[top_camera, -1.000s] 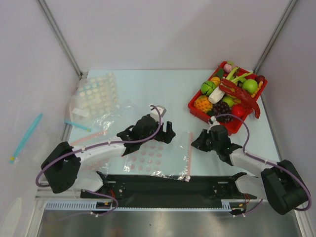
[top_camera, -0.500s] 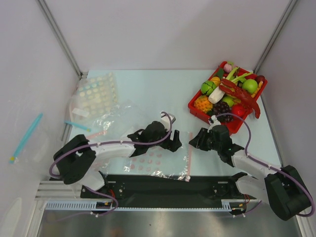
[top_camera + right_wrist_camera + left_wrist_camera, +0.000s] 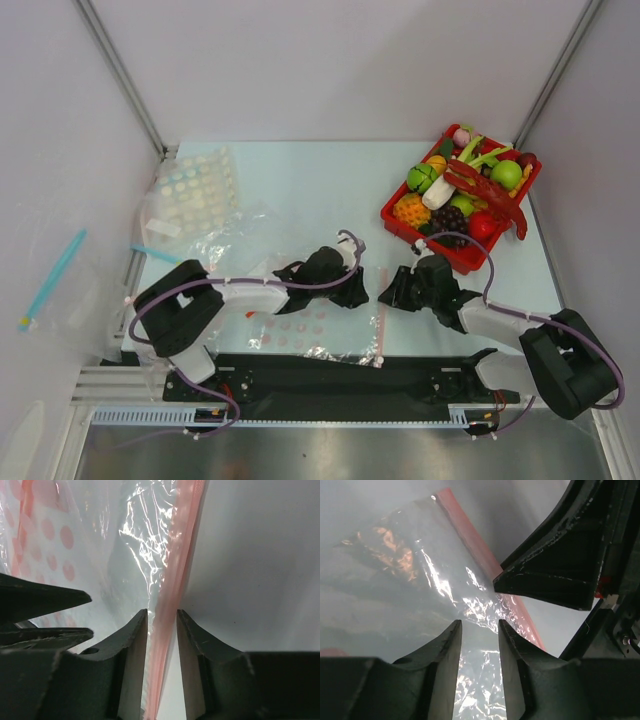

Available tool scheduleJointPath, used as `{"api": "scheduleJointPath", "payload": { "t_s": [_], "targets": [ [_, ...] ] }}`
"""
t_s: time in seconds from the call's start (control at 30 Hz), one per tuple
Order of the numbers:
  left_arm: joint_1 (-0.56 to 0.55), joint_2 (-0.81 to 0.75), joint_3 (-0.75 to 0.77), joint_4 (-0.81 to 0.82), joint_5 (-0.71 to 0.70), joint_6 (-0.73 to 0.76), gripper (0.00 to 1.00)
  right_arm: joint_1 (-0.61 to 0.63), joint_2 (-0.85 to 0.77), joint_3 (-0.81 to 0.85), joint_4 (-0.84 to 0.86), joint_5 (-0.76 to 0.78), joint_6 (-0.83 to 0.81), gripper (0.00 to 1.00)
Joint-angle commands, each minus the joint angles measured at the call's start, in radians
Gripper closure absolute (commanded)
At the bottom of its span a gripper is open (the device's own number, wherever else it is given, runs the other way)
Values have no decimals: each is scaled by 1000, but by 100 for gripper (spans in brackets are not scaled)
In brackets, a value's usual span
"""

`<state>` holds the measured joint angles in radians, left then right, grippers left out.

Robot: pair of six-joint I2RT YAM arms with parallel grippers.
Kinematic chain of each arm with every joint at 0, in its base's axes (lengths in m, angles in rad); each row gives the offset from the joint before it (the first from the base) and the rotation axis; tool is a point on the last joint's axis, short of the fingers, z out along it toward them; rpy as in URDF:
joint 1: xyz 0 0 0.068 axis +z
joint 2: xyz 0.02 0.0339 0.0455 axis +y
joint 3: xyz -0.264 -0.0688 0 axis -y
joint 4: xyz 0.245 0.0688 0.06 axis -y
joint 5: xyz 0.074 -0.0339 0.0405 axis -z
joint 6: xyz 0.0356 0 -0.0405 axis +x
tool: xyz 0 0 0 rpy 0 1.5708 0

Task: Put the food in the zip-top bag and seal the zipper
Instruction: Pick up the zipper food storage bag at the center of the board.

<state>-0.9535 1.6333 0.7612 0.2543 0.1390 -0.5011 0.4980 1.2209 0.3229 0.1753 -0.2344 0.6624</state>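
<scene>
The pale, smooth table (image 3: pixel 300 170) carries the zip-top bag (image 3: pixel 350 325), a flat pouch of clear, crinkly film that throws bright wrinkled glints. It lies in the near middle. Pink dots show at the bag's left half, and I cannot tell whether they sit on a second sheet under it. Well beyond the bag's far right corner stands a red plastic tray (image 3: pixel 400 225), rectangular and heaped with glossy toy foods. Far left of the bag lies another clear bag printed with pastel dots (image 3: pixel 195 195).

Both black grippers meet at the bag's far right corner. The left gripper (image 3: pixel 479 625) hangs over the crinkled film just left of the mouth edge, its blunt matte fingers (image 3: pixel 445 655) a narrow gap apart with film showing between them. The right gripper (image 3: pixel 161 612) stands over the mouth edge itself, its jaws equally narrow and straddling the strip. Whether either one touches the plastic cannot be told.

In the tray, away from the bag, lie the long red crayfish (image 3: pixel 485 190), the knobbly dark purple grape bunch (image 3: pixel 450 218) and the round red fruit (image 3: pixel 482 224).

The zipper (image 3: pixel 175 570) is a thin, straight, pale pink-red strip along the bag's right edge.
</scene>
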Motion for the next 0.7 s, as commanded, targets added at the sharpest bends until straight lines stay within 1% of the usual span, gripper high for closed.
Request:
{"api": "scheduleJointPath", "payload": {
  "t_s": [0.0,0.07,0.13,0.27,0.67],
  "targets": [
    [-4,46,55,33,34,-10,62,13,2,31,35,-2,3,66],
    [-4,79,81,16,31,-5,68,13,-12,30,32,1,0,69],
    [-4,109,99,13,33,-4,70,14,-24,27,29,-5,-1,71],
    [-4,155,127,2,39,-4,74,16,-43,19,46,-20,-1,71],
    [-4,197,165,-26,43,7,75,17,14,22,93,-75,5,72]
  ]
}}
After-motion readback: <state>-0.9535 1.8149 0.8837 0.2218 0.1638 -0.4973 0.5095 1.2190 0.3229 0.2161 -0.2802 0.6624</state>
